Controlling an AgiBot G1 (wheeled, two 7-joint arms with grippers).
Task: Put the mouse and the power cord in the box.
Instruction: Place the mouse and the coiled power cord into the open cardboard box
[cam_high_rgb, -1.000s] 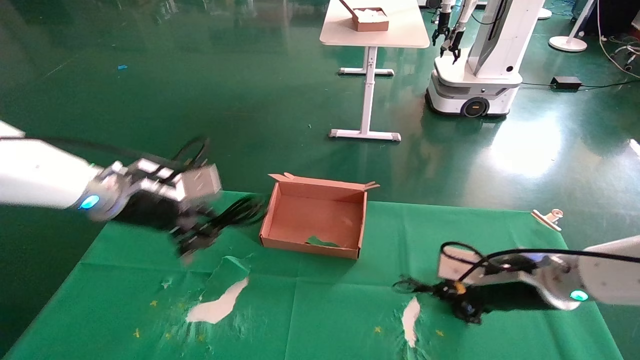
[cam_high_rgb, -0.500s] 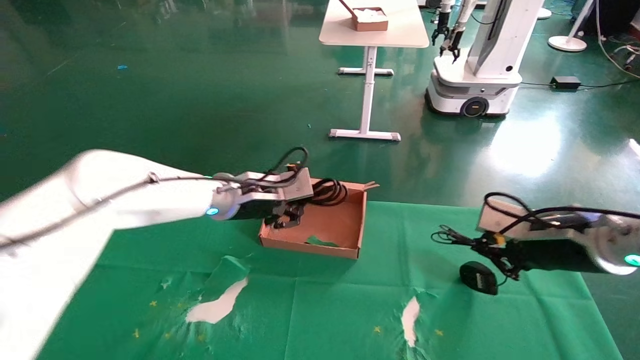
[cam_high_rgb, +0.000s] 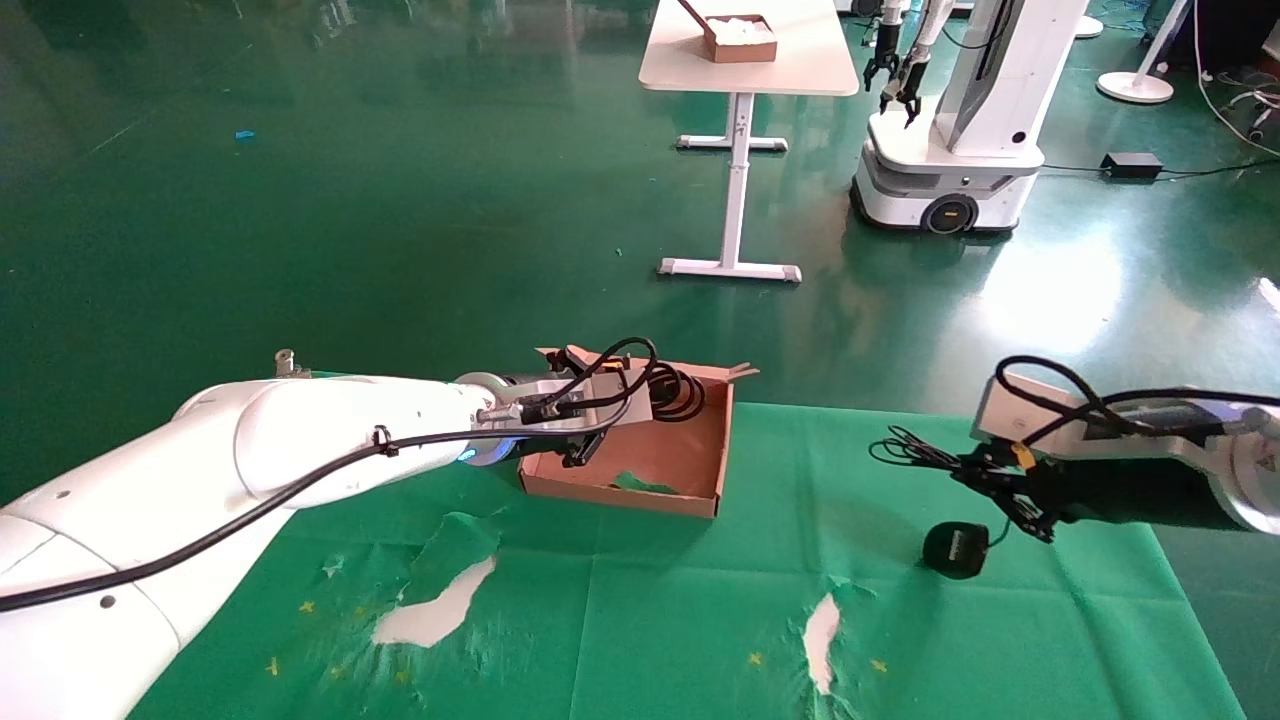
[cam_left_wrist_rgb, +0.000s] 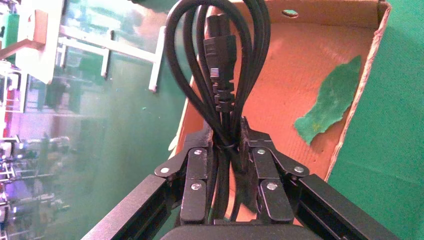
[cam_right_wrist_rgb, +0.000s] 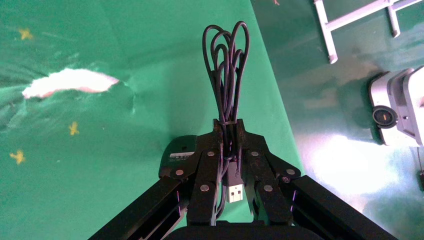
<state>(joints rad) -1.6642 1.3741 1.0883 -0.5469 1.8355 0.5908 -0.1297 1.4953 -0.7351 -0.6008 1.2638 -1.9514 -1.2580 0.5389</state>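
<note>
Left gripper (cam_left_wrist_rgb: 227, 150) fingers clamp the thick glossy black power cord (cam_high_rgb: 672, 388) above the shallow brown cardboard box (cam_high_rgb: 700, 478), ready for release. At four o'clock, right gripper (cam_right_wrist_rgb: 229, 137) fingers pinch the wire, dangling the small black oval mouse (cam_high_rgb: 955, 549).

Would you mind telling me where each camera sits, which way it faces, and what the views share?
Head view: on the head, looking forward and down at the green table; both arms show.
Left wrist view: behind the left gripper, facing the box; shares the power cord with the head view.
Right wrist view: behind the right gripper, facing the table; shares the mouse.
</note>
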